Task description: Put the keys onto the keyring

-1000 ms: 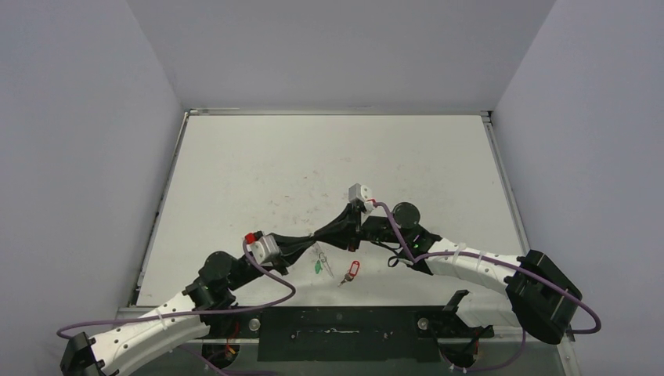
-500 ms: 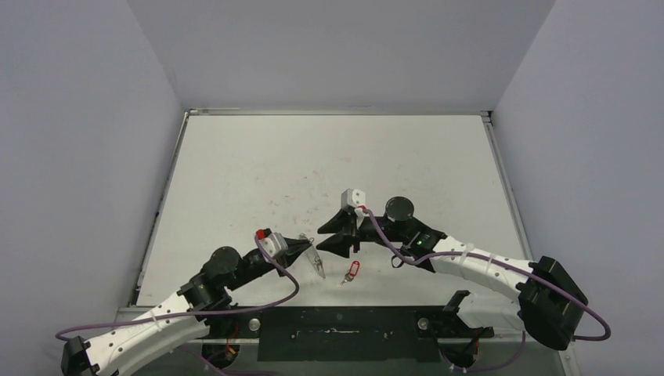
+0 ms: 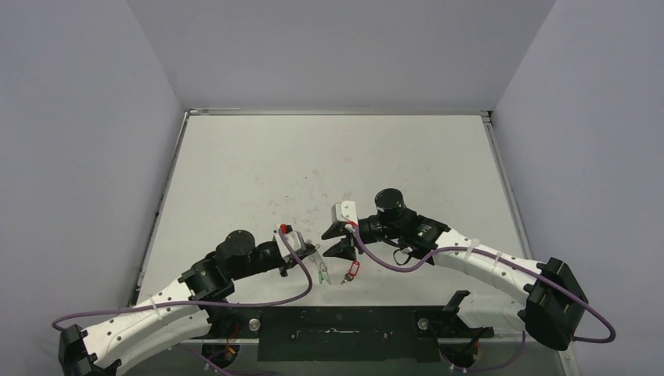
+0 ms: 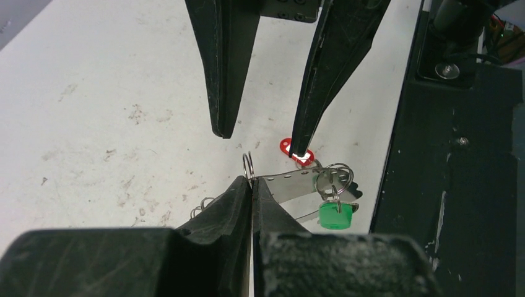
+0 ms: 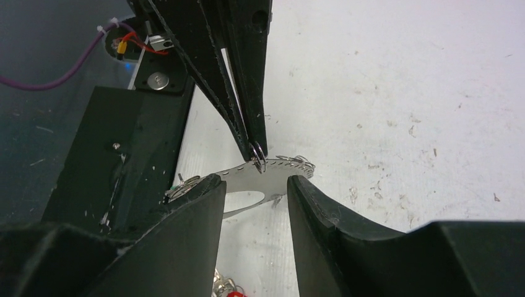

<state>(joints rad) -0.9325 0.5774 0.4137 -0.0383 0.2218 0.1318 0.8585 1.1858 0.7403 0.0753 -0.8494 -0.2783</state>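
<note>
Keyring (image 4: 203, 206) is the fiddly bit. A flat metal strip sticks out either side of the left gripper (image 4: 251, 182), whose fingers are squeezed together where a small silver ring pokes up. I reckon it's pinching the loop, though strip vs key blade is hard to call. Green-tagged key (image 4: 288, 185) hangs at about 5 o'clock from those tips and looks threaded already. Red-tagged key (image 3: 352, 270) lies on the table (image 3: 258, 172), at about 4 o'clock from the right gripper (image 3: 329, 243), which hovers close by, fingers spread, holding nothing. So the red one is the step in hand: the right arm needs to drop, nip it and line its hole up with the keyring. The table is white and scuffed, boxed in by plain grey walls (image 3: 78, 157).
</note>
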